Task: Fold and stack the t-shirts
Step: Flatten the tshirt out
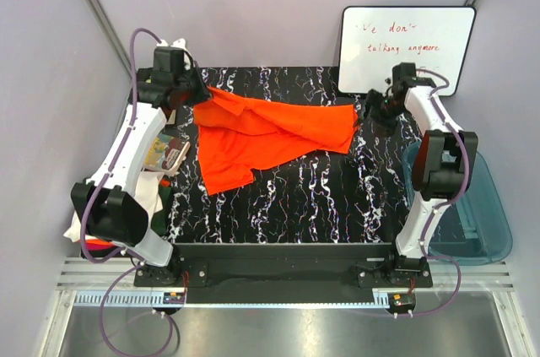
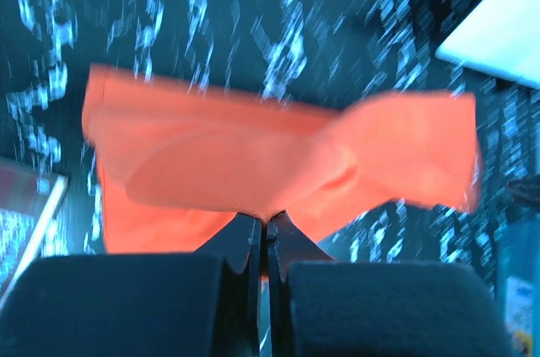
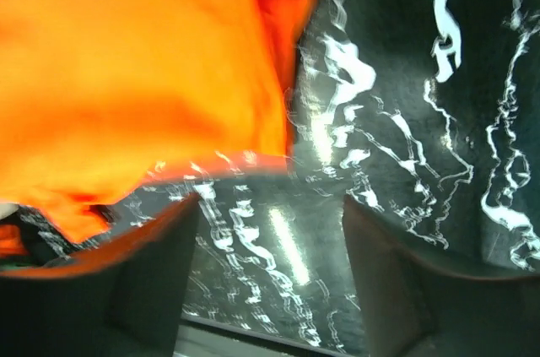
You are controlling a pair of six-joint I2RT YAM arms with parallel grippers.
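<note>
our left gripper [image 2: 267,224] is pinched shut on an edge of the orange t-shirt [image 1: 270,133], well left of the whiteboard [image 1: 405,46], likely to pull it flat. our right gripper [image 3: 270,213] hangs spread and empty just in front of the whiteboard, beside the shirt's other end.

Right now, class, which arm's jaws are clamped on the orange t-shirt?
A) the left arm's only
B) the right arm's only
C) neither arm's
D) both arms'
A. In the left wrist view the left jaws are pressed together on an edge of the orange t-shirt. In the right wrist view the right jaws stand wide apart, with bare table between them.
</note>
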